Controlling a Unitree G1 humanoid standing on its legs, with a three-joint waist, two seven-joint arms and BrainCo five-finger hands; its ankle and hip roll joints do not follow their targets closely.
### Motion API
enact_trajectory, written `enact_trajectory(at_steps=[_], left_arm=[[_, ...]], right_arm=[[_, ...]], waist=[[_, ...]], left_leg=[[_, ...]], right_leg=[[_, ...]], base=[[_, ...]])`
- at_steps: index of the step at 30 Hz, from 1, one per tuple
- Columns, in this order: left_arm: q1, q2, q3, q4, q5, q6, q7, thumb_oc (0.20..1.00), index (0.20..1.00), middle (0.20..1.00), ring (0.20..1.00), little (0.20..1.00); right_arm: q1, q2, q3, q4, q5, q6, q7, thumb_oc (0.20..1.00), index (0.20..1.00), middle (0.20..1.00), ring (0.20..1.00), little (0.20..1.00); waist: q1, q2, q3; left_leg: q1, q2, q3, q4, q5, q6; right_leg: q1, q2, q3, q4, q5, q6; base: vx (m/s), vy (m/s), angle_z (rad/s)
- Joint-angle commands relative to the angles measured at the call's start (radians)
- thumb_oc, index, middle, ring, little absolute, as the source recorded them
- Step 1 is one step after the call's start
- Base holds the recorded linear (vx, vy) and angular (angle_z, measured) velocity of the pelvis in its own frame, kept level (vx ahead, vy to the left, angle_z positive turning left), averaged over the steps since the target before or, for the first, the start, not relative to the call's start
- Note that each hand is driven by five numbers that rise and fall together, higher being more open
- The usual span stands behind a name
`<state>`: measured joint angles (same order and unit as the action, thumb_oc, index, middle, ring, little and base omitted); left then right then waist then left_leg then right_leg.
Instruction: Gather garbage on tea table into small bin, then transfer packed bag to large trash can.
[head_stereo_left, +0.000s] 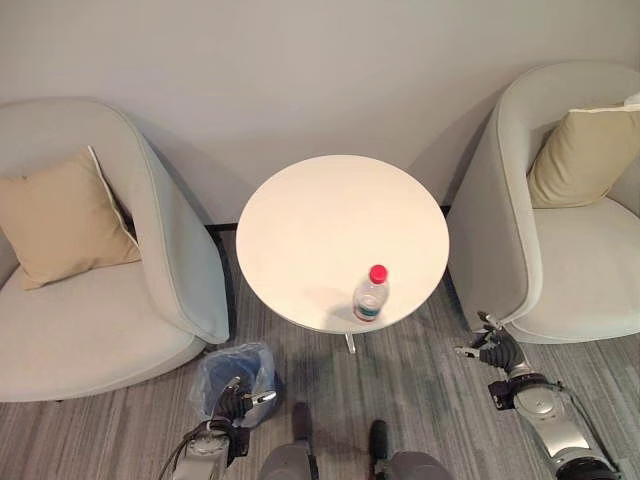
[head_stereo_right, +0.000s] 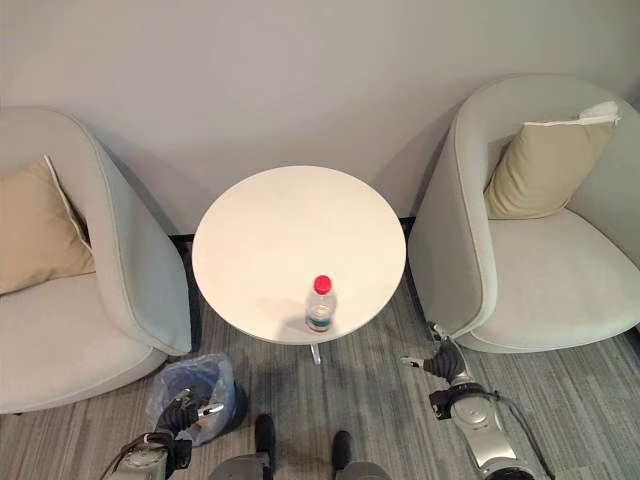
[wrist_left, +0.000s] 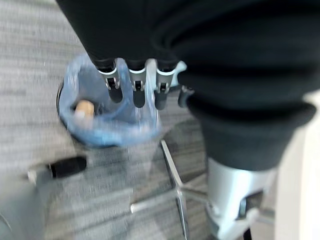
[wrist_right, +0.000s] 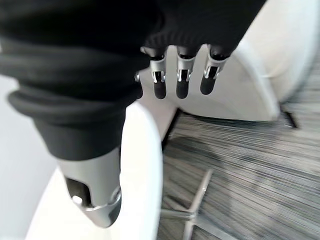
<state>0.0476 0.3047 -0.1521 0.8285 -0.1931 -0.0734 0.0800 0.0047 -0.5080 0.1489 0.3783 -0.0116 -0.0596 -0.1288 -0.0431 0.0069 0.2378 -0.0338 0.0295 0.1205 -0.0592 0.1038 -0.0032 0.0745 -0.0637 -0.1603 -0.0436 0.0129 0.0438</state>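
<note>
A clear plastic bottle (head_stereo_left: 371, 293) with a red cap stands upright near the front edge of the round white tea table (head_stereo_left: 330, 220). The small bin (head_stereo_left: 237, 372), lined with a blue bag, sits on the floor left of the table's foot. A tan piece of rubbish (wrist_left: 84, 107) lies inside the bag (wrist_left: 107, 127). My left hand (head_stereo_left: 235, 400) hangs just above the bin's near rim, its fingers (wrist_left: 135, 92) relaxed and holding nothing. My right hand (head_stereo_left: 497, 350) hovers low at the table's right, its fingers (wrist_right: 180, 80) straight and empty.
Two pale armchairs flank the table, the left one (head_stereo_left: 120, 310) with a tan cushion, the right one (head_stereo_left: 570, 270) with an olive cushion. The table's metal foot (wrist_left: 175, 190) spreads over the grey striped carpet beside the bin. A wall closes the back.
</note>
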Motion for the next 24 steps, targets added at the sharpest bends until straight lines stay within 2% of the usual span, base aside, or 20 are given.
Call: enact_trajectory(at_steps=[1, 3, 8, 11, 18, 19, 20, 24], left_arm=[[0.001, 0.049, 0.039, -0.012, 0.029, -0.029, 0.02, 1.0, 1.0, 1.0, 1.0, 1.0], [0.014, 0.055, 0.052, -0.013, 0.03, -0.033, 0.021, 1.0, 1.0, 1.0, 1.0, 1.0], [0.03, 0.042, 0.029, 0.008, 0.057, -0.036, 0.004, 1.0, 1.0, 1.0, 1.0, 1.0], [0.049, 0.034, 0.02, 0.024, 0.068, -0.034, -0.003, 1.0, 1.0, 1.0, 1.0, 1.0], [0.061, 0.033, 0.004, 0.03, 0.074, -0.03, -0.003, 1.0, 1.0, 1.0, 1.0, 1.0], [0.056, 0.032, -0.01, 0.022, 0.066, -0.031, 0.003, 1.0, 1.0, 1.0, 1.0, 1.0], [0.058, 0.034, -0.018, 0.014, 0.058, -0.032, 0.008, 1.0, 1.0, 1.0, 1.0, 1.0], [0.058, 0.035, -0.017, 0.026, 0.056, -0.027, 0.012, 1.0, 1.0, 1.0, 1.0, 1.0]], right_arm=[[-0.045, -0.033, 0.046, -0.05, -0.072, -0.039, 0.005, 1.0, 1.0, 1.0, 1.0, 1.0], [-0.097, -0.063, 0.094, -0.11, -0.137, -0.042, 0.018, 1.0, 1.0, 1.0, 1.0, 1.0], [-0.194, -0.088, 0.196, -0.135, -0.21, -0.043, 0.041, 1.0, 1.0, 1.0, 1.0, 1.0], [-0.241, -0.067, 0.264, -0.065, -0.238, -0.03, 0.053, 1.0, 1.0, 1.0, 1.0, 1.0], [-0.304, 0.0, 0.315, 0.012, -0.215, -0.015, 0.043, 1.0, 1.0, 1.0, 1.0, 1.0], [-0.348, 0.042, 0.321, 0.046, -0.182, -0.013, 0.017, 0.391, 0.391, 0.391, 0.391, 0.391], [-0.38, 0.073, 0.323, 0.065, -0.147, -0.012, -0.003, 0.2, 0.2, 0.2, 0.2, 0.2], [-0.397, 0.073, 0.313, 0.054, -0.135, -0.011, -0.02, 0.2, 0.2, 0.2, 0.2, 0.2]], waist=[[0.039, -0.037, -0.051], [0.055, -0.035, -0.06], [0.079, -0.026, -0.074], [0.095, -0.022, -0.077], [0.128, -0.013, -0.07], [0.139, -0.008, -0.066], [0.151, -0.004, -0.063], [0.162, -0.005, -0.06]], left_leg=[[0.007, 0.003, -0.002, 0.113, -0.174, -0.037], [0.019, -0.007, 0.006, 0.108, -0.186, -0.028], [0.052, -0.013, 0.001, 0.08, -0.187, -0.028], [0.075, -0.011, -0.015, 0.051, -0.178, -0.032], [0.087, -0.01, -0.044, 0.033, -0.166, -0.036], [0.083, -0.011, -0.052, 0.028, -0.159, -0.036], [0.078, -0.011, -0.06, 0.024, -0.153, -0.036], [0.068, -0.009, -0.078, 0.015, -0.142, -0.04]], right_leg=[[-0.043, -0.056, 0.025, 0.103, -0.111, 0.073], [-0.039, -0.065, 0.028, 0.101, -0.108, 0.084], [-0.013, -0.069, 0.015, 0.07, -0.105, 0.088], [0.01, -0.064, -0.003, 0.052, -0.108, 0.085], [0.029, -0.056, -0.03, 0.035, -0.11, 0.082], [0.028, -0.054, -0.035, 0.029, -0.108, 0.081], [0.025, -0.051, -0.038, 0.027, -0.107, 0.079], [0.02, -0.046, -0.047, 0.024, -0.109, 0.076]], base=[[0.07, 0.101, 0.06], [0.09, 0.095, -0.02], [0.08, 0.01, -0.06], [0.06, -0.03, 0.24], [0.03, -0.03, 0.12], [0.0, 0.002, 0.05], [-0.01, 0.001, 0.05], [-0.02, -0.01, 0.17]])
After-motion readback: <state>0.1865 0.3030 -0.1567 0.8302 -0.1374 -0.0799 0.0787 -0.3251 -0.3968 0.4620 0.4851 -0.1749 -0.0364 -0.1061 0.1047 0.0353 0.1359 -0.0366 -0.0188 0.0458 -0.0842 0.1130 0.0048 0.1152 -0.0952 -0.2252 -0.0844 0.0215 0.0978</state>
